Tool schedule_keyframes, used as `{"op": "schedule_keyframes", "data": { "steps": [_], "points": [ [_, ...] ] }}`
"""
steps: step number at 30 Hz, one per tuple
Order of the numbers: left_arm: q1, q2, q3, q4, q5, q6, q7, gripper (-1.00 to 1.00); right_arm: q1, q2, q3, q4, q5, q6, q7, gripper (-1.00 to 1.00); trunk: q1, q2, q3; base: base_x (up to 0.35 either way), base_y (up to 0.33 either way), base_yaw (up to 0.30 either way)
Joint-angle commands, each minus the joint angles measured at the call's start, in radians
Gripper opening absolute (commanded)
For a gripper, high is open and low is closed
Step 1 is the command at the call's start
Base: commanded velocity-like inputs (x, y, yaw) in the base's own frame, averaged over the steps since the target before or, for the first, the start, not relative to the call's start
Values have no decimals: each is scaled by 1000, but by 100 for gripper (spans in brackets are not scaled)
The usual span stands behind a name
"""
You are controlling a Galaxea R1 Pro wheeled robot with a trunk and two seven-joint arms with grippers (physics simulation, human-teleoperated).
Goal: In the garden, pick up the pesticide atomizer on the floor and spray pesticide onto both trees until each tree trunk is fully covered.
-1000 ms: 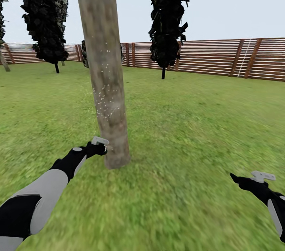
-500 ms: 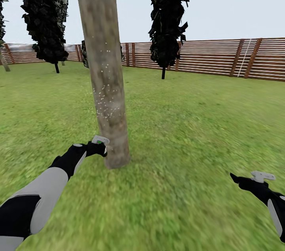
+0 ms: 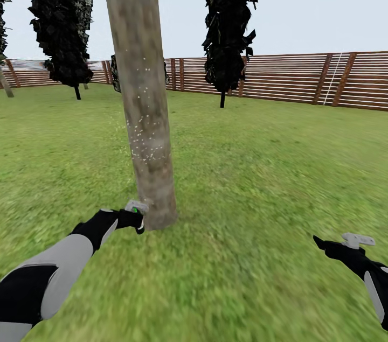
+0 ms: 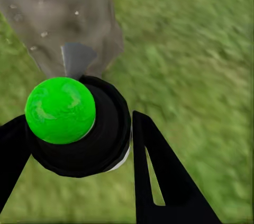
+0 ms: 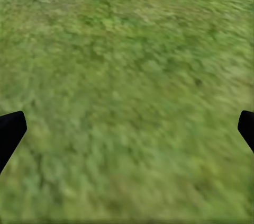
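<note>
Left end effector (image 3: 136, 217) clamps pesticide atomizer (image 4: 79, 126), contents unseen, beside tree trunk (image 3: 143, 94).

Tree trunk (image 3: 141, 89): beige-grey bark, mottled with brownish-green blotches, speckled with small white dots across its middle.
Pesticide atomizer (image 4: 79, 126): black body, bright green round patch on the end facing the left wrist camera, light grey spray head.
Left gripper (image 3: 134, 216): black fingers; arm behind it black with light grey panels.
Right gripper (image 3: 345, 245): black, with a pale grey piece on top.
Floor (image 3: 258, 169): blurry green grass with yellowish flecks.
Several thin-trunked trees (image 3: 230, 19): near-black foliage, dark stems.
Fence (image 3: 302, 78): brown horizontal slats, darker reddish-brown posts.
Sky (image 3: 323, 2): pale grey-blue, plain.
</note>
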Motion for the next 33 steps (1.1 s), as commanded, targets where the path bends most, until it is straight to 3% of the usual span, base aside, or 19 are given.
{"op": "schedule_keyframes", "data": {
  "steps": [1,7,11,19,33],
  "points": [
    [0,0,1,6,1,-3,1,-100,0,0,0,-1,0,0,0,100,0,0,0,0,0,0],
    [41,1,2,12,3,-196,57,-100,0,0,0,-1,0,0,0,100,0,0,0,0,0,0],
    [47,2,5,7,5,-258,110,-100,0,0,0,0,1,0,0,100,0,0,0,0,0,0],
    [47,3,6,-39,5,-256,114,-100,1,0,0,1,1,0,0,100,0,0,0,0,0,0],
    [47,1,4,53,7,-213,114,-100,0,0,0,-3,1,0,-2,100,0,0,0,0,0,0]
  ]
}}
